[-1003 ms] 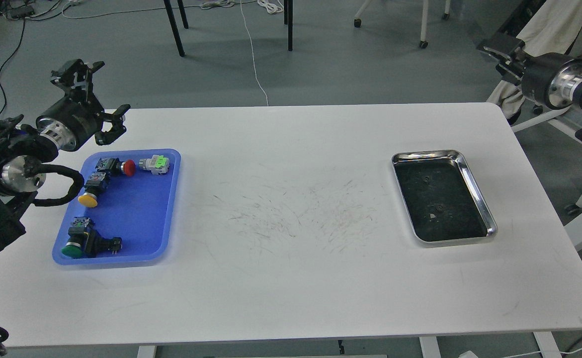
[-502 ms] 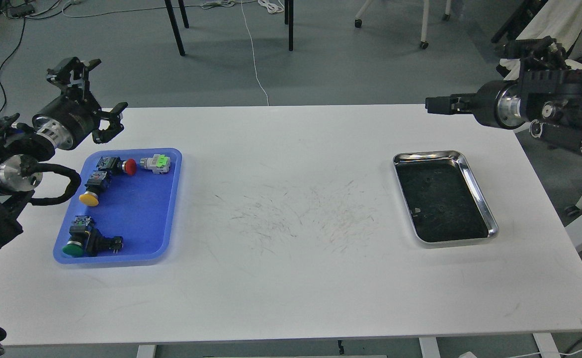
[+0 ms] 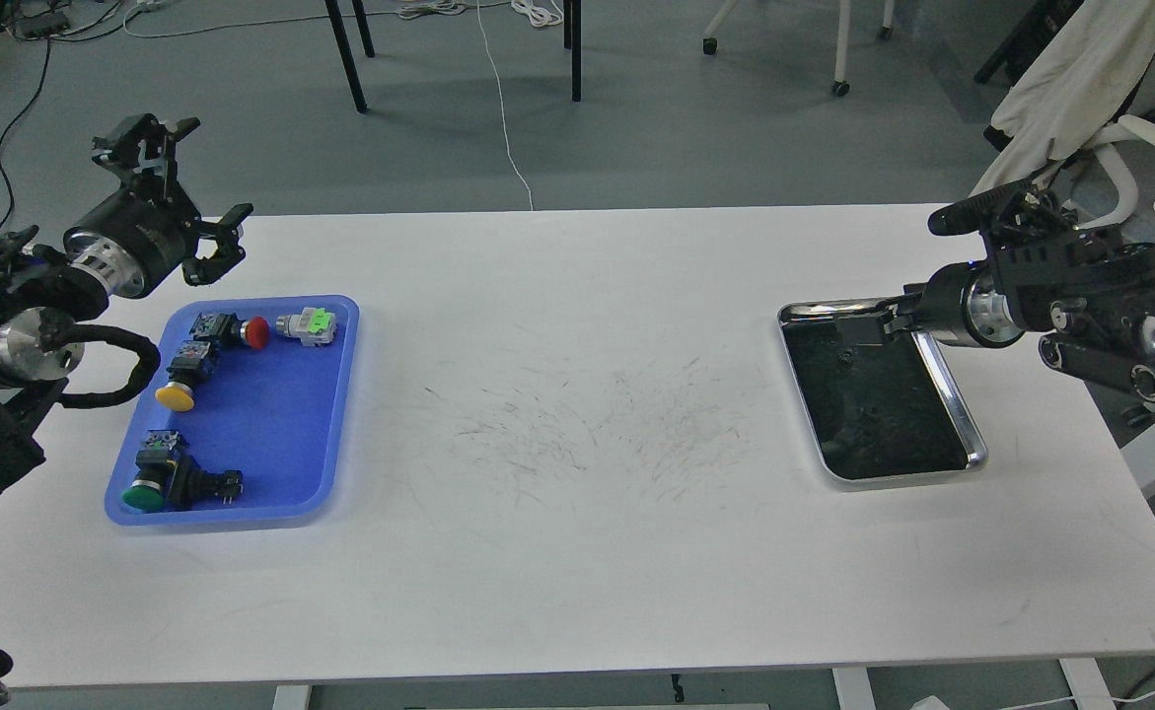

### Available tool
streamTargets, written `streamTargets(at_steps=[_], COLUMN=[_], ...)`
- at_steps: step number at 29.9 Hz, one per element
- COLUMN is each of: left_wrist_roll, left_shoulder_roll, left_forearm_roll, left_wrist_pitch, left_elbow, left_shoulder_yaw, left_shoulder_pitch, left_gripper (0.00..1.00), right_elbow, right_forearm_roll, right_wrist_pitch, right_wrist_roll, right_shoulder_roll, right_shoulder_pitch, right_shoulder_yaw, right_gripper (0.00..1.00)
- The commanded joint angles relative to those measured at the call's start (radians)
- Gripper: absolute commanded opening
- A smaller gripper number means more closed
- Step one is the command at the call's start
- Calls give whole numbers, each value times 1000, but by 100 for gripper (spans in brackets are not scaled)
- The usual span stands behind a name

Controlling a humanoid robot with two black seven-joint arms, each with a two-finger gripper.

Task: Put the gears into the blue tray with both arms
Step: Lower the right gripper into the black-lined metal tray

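The blue tray [image 3: 281, 434] lies at the table's left and holds several coloured push-button switches. My left gripper [image 3: 187, 187] hovers open just beyond the tray's far left corner, with nothing between its fingers. A tiny black gear [image 3: 845, 357] lies on the dark bottom of the silver tray [image 3: 947, 394] at the right; any others there are too small to make out. My right gripper [image 3: 893, 320] reaches in low over that tray's far right corner. It is dark, and its fingers cannot be told apart.
The red-capped switch [image 3: 255, 332], the green-and-grey one [image 3: 309, 324], the yellow one [image 3: 175, 395] and the green one [image 3: 144, 496] take up the blue tray's left and far parts. White scuffed table [image 3: 577, 444] lies between the trays. Chairs stand beyond the table's right end.
My right arm has swung in from off the table's far right and come down over the silver tray's far right corner. The left arm has hardly moved.
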Motion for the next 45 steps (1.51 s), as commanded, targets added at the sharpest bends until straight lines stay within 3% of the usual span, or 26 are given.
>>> streamTargets(at_steps=[1, 24, 39, 45], left_wrist_roll=[-1, -3, -5, -6], left_shoulder_roll=[0, 11, 9, 9], left_forearm_roll=[0, 0, 0, 0], left_wrist_pitch=[0, -1, 0, 0], left_elbow=[0, 2, 3, 3], left_shoulder_yaw=[1, 4, 4, 2], left_shoulder_pitch=[0, 3, 6, 8], left_gripper=[99, 99, 99, 99], right_elbow=[-23, -180, -239, -292], right_forearm_roll=[0, 0, 0, 0], right_wrist_pitch=[-11, -58, -64, -66], right_wrist_roll=[1, 2, 2, 8], right_shoulder_roll=[4, 79, 114, 143], right_shoulder_pitch=[-33, -192, -240, -261], right_shoulder_yaw=[8, 78, 84, 84], right_gripper=[94, 93, 87, 80])
